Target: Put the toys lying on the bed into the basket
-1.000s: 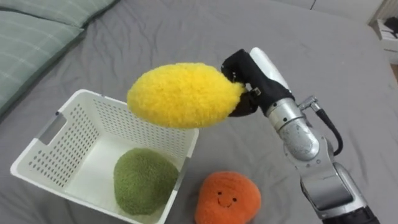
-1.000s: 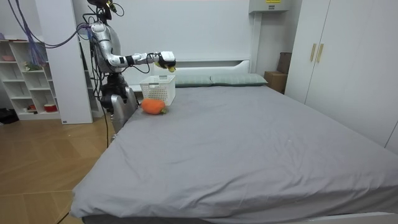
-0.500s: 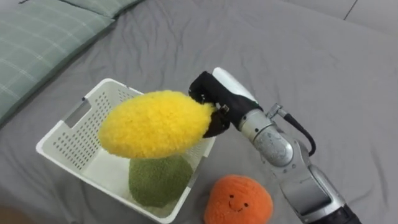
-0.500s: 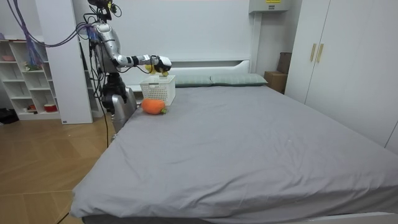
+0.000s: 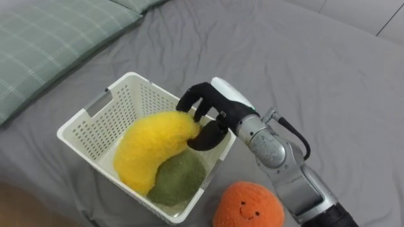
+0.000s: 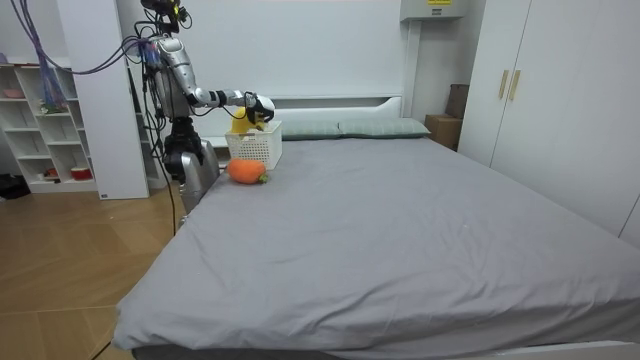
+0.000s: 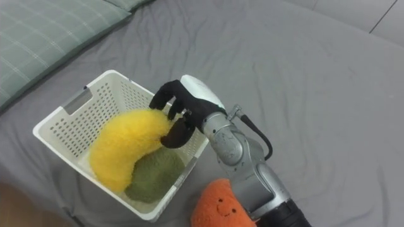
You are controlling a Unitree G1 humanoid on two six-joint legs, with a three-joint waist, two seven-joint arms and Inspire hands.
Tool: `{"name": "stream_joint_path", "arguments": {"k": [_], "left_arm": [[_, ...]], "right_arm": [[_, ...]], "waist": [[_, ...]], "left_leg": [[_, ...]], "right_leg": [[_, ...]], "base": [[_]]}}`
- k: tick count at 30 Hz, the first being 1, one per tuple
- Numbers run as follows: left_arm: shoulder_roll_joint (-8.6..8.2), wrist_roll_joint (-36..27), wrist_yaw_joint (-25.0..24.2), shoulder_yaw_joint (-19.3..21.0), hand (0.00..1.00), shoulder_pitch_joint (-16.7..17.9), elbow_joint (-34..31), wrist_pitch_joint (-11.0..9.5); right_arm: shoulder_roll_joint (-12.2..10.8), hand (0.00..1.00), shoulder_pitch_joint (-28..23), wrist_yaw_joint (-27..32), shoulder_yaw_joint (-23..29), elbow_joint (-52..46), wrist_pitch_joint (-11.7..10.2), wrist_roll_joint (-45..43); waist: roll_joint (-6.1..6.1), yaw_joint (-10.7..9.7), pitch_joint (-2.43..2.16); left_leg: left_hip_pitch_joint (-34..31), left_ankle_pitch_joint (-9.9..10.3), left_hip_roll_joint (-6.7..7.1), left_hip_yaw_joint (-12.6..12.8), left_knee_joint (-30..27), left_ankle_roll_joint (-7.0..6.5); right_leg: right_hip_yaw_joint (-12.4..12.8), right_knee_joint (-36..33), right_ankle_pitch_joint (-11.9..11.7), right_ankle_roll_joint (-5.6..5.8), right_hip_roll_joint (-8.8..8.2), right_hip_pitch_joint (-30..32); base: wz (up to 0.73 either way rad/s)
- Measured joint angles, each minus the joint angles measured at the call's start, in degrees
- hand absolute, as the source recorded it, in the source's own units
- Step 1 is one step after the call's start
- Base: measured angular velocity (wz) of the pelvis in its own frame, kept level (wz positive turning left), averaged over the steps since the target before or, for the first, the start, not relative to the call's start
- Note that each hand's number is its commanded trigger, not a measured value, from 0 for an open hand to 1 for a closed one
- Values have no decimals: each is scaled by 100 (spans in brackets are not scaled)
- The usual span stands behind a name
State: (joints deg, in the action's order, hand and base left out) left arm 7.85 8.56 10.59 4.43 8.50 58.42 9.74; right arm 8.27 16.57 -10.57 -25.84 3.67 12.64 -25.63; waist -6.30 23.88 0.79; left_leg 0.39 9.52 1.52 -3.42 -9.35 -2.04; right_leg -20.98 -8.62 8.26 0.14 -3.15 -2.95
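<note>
the yellow plush toy [image 5: 151,148] has come down: a second ago it hung in the air over the white basket [image 5: 145,98], and now it hangs from the hand with its lower end dipping into the basket and its upper part above the rim. the right robot hand [image 5: 211,116] has followed it to the rim, and its dark fingers and thumb are still curled about the toy's upper end, so the grip is not yet let go. the basket sits on the grey bed [image 5: 303,69] near a green checked pillow [image 5: 50,44]. the orange plush toy [image 5: 249,205] with a smiling face lies on the bed just beside the basket, not yet collected. one toy looks to be in and the yellow one partly in, and this one seems next.
</note>
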Motion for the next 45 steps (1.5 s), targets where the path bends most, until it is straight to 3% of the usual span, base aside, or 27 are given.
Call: {"name": "stream_joint_path", "arguments": {"k": [6,19,28,33,38,45], "left_arm": [[-13,0,8,1,0,-29,-78,-2],[-29,-2,3,65,0,-117,-99,-56],[0,-3,1,221,0,-56,-92,-44],[-24,-1,5,223,0,-55,-83,-48],[-47,-24,58,225,0,-72,17,-65],[-51,-25,129,279,0,47,7,-114]], "right_arm": [[-3,0,0,1,1,1,-2,-7],[3,0,0,14,24,0,-13,23],[11,0,0,215,24,0,-31,111],[55,0,0,358,27,1,-149,298],[100,0,0,445,98,2,-230,879],[169,0,-129,704,785,51,-326,1707]], "waist": [[-29,-15,37],[-36,-31,44],[35,-40,67],[116,-48,47],[149,-197,24],[168,-514,28]], "left_leg": [[-17,1,0,5,6,0],[-8,1,1,6,1,-1],[-2,1,3,6,-6,-1],[26,1,2,29,-4,-2],[28,-1,3,26,-5,-4],[113,1,-15,174,33,-6]], "right_leg": [[0,-1,0,0,-2,3],[32,-1,0,0,-2,1],[37,-2,0,0,-4,-2],[58,-4,0,0,-7,2],[57,-5,0,0,-10,-4],[247,-17,-1,1,12,-12]], "base": [[0],[0],[0],[0],[0],[-10]]}}
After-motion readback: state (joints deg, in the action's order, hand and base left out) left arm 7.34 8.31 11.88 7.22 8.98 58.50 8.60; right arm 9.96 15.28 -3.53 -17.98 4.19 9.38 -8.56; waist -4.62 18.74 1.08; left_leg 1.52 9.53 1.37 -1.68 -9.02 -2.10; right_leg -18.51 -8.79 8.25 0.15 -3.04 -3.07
